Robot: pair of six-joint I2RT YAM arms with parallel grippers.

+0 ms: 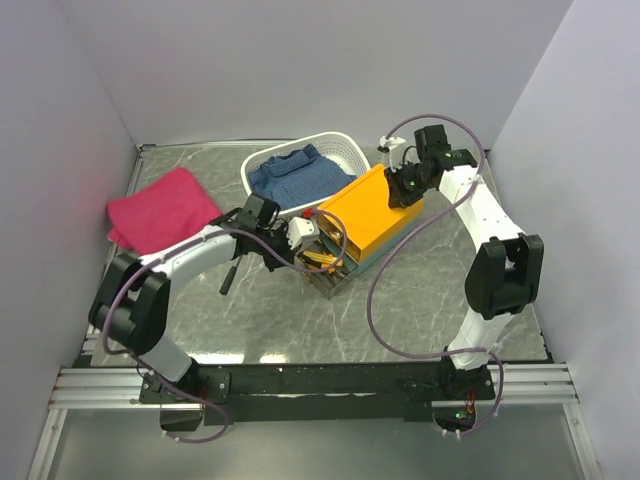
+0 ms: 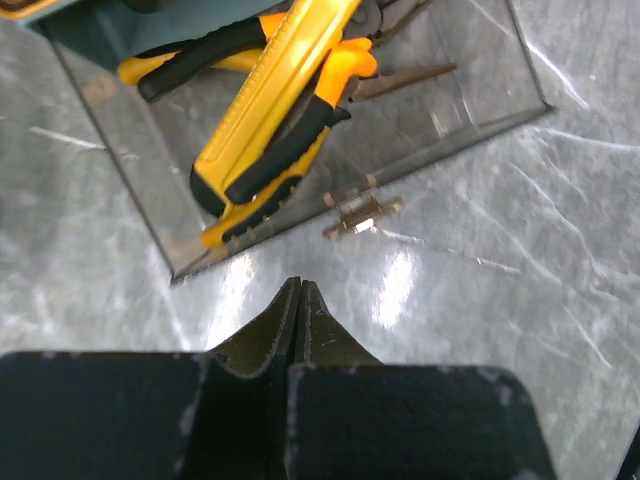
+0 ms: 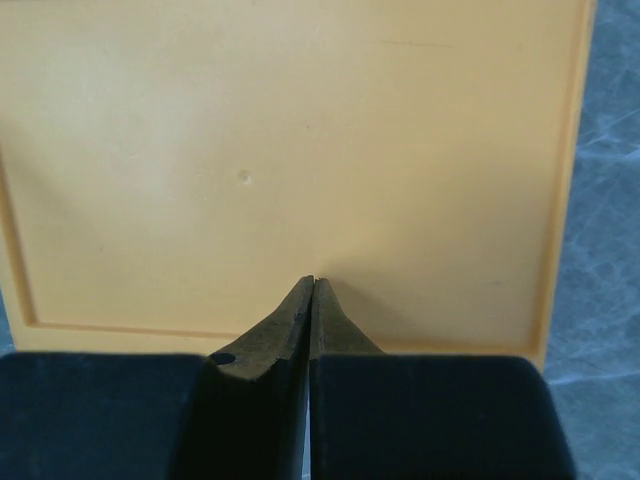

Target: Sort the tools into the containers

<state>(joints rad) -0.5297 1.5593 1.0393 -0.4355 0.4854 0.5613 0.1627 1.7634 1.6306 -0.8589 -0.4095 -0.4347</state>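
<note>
The orange-yellow box (image 1: 375, 207) sits in the middle of the grey tabletop (image 1: 420, 300). Its flat lid (image 3: 300, 150) is on top. Its clear drawer (image 2: 455, 105) is pulled out at the near end. Yellow and black tools (image 2: 270, 140) lie inside the drawer. A small metal bit (image 2: 362, 213) sits at the drawer's front edge.

The left jaws are shut tight and hold nothing. They point at the bare tabletop, just in front of the drawer.

The right jaws are shut too and hold nothing. They hang over the lid, near its edge. I cannot tell if they touch it.

Behind the box is a white basket (image 1: 345, 148) with a blue cloth (image 1: 298, 178) in it. A pink cloth (image 1: 160, 208) lies far to the left.
</note>
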